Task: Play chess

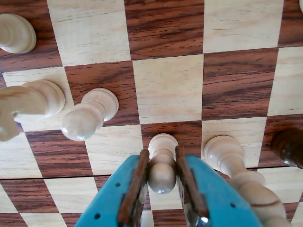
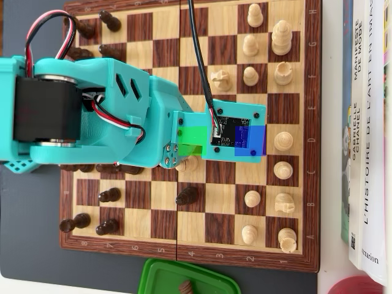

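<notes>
Chessboard (image 2: pixel 202 228): checked, pale cream w/ dark red-brown streaky wood grain squares, brown border. White pieces (image 2: pixel 283 170) are cream/ivory; black pieces (image 2: pixel 109 195) v. dark brown (almost black). Arm (image 2: pixel 116 116) teal-turquoise w/ black motor, red/white/black wires. Hand (image 1: pixel 162 182): blue shells, rusty-brown pads, on a cream pawn (image 1: pixel 162 163). Green lid (image 2: pixel 184 278) at bottom edge in overhead view. Books (image 2: pixel 366 122) white w/ black lettering. Desk (image 2: pixel 27 233) dark grey.
</notes>
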Controlling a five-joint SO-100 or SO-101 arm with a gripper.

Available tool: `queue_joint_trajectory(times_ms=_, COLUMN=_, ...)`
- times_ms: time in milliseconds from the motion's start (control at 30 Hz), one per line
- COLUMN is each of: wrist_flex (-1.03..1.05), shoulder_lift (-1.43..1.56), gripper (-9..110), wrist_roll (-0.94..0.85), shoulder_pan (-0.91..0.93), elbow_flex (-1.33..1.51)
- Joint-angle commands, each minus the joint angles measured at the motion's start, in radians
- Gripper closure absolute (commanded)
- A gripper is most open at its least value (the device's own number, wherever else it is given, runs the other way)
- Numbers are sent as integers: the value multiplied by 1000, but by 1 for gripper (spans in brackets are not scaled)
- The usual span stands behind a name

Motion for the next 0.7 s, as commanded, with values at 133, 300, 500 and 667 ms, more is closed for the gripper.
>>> queue_joint_trajectory(times_ms=133, wrist_flex=3, shoulder_lift=8, gripper=91, wrist_roll=-8, shoulder_pan=2, elbow_flex=-5)
queue_joint_trajectory(times_ms=300, wrist_flex=3, shoulder_lift=8, gripper=91, wrist_roll=-8, shoulder_pan=2, elbow_flex=-5)
queue_joint_trajectory(times_ms=500, wrist_flex=3, shoulder_lift=8, gripper=91, wrist_roll=-8, shoulder_pan=-3, elbow_flex=-5)
queue_joint_trajectory(times_ms=667, wrist_flex=3, shoulder_lift=8, gripper=89, wrist_roll=-8, shoulder_pan=-6, elbow_flex=-5)
